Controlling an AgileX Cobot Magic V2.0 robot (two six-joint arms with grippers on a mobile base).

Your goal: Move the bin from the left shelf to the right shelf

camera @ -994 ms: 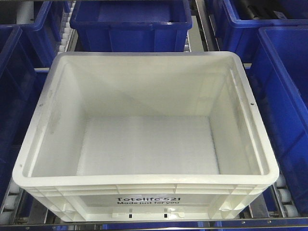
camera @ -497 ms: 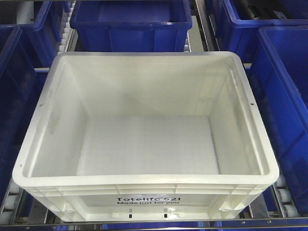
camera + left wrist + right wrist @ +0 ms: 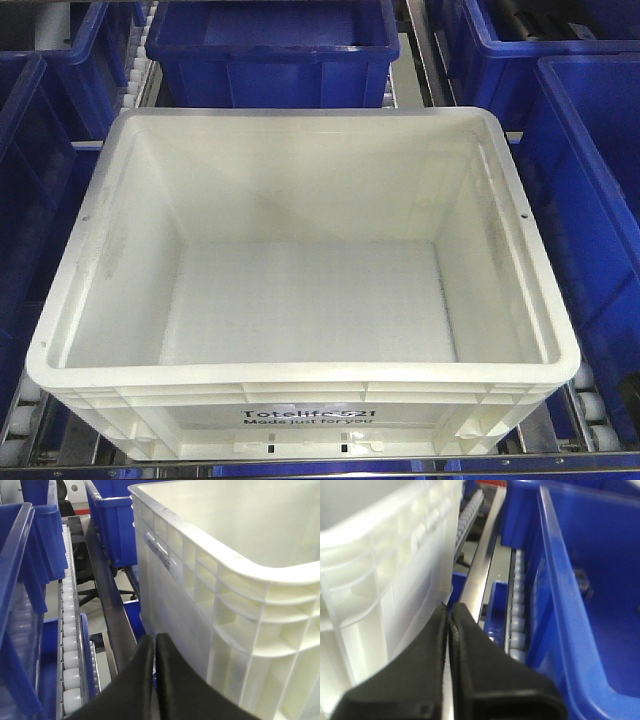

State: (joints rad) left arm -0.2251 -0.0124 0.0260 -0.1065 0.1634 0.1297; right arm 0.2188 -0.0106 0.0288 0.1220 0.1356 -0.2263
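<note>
Bin (image 3: 300, 290) empty, seated on roller shelf among blue totes (image 3: 268, 50). Left gripper (image 3: 154, 642) closed on nothing, low beside bin's left wall; right gripper (image 3: 449, 617) likewise closed, beside bin's right wall. Risk: no hold under rim, so lift may slip or tilt. Contact with walls not discernible; right arm only partly seen in front view.

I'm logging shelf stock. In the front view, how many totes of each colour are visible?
White bin: 1
Blue totes: 5
Total: 6
</note>
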